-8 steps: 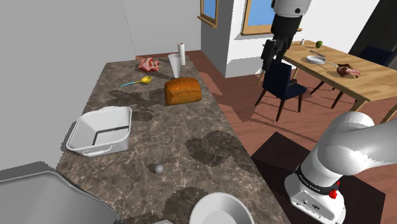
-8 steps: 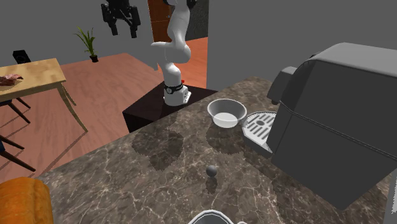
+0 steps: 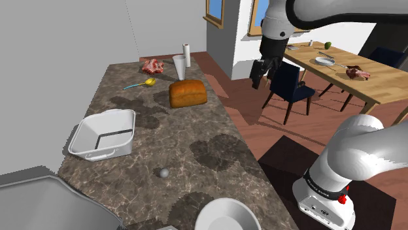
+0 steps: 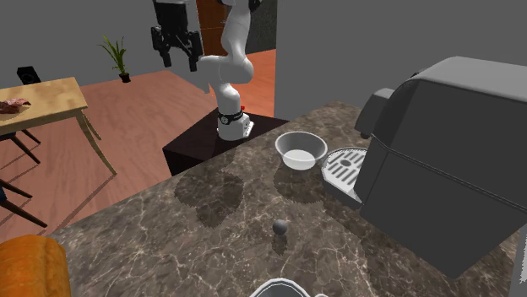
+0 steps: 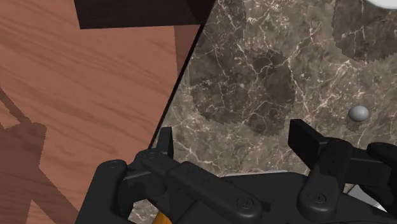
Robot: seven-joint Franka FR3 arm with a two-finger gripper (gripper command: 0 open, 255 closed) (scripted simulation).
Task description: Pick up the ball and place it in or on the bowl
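1. Wrist view: the gripper hangs with its two black fingers spread wide and nothing between them, high over the counter edge, well apart from the bowl.
2. The ball, small and grey, lies bare on the counter near the bowl, not touching it, on the bowl's side away from the stand.
3. It looks light, hard and smooth, so it would likely roll or squirt free. Best taken from above, with the fingers closing across its widest middle.
4. Its material cannot be told. The shoulder view cuts off part of the bowl, and the wrist view catches a white sliver, probably the bowl.
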